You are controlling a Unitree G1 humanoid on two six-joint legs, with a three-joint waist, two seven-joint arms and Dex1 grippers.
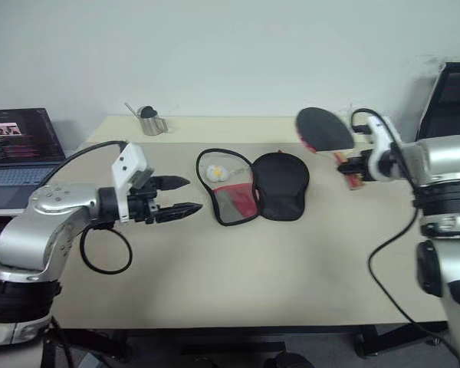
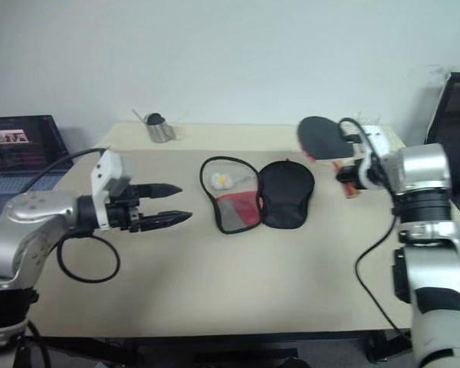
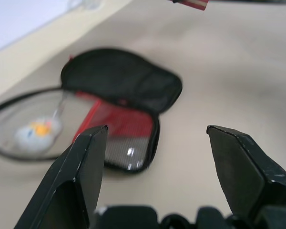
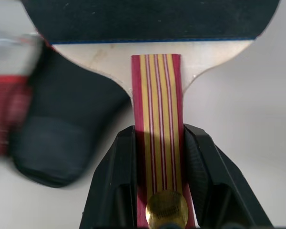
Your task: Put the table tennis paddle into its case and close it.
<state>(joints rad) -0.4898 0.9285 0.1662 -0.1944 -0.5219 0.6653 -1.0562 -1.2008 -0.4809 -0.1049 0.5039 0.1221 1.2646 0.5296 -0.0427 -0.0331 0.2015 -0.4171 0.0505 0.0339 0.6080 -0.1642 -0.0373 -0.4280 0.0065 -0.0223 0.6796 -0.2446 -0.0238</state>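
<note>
The table tennis paddle (image 1: pixel 324 129) hangs in the air over the table's right side, black blade up and toward the middle. My right gripper (image 4: pixel 159 157) is shut on its red and yellow striped handle (image 4: pixel 157 124). The case (image 1: pixel 253 186) lies unzipped and spread flat at the table's middle, with a black half, a red mesh panel and a white-yellow charm (image 1: pixel 215 173) inside its open rim. The paddle is to the right of the case and above it. My left gripper (image 1: pixel 185 195) hovers open left of the case, fingers (image 3: pixel 86 162) pointing at it, nothing between them.
A metal cup (image 1: pixel 150 121) stands at the table's far left edge. A laptop (image 1: pixel 19 149) sits on a lower surface to the left. A black screen (image 1: pixel 452 100) is at the far right. The tabletop (image 1: pixel 276 268) in front of the case is bare.
</note>
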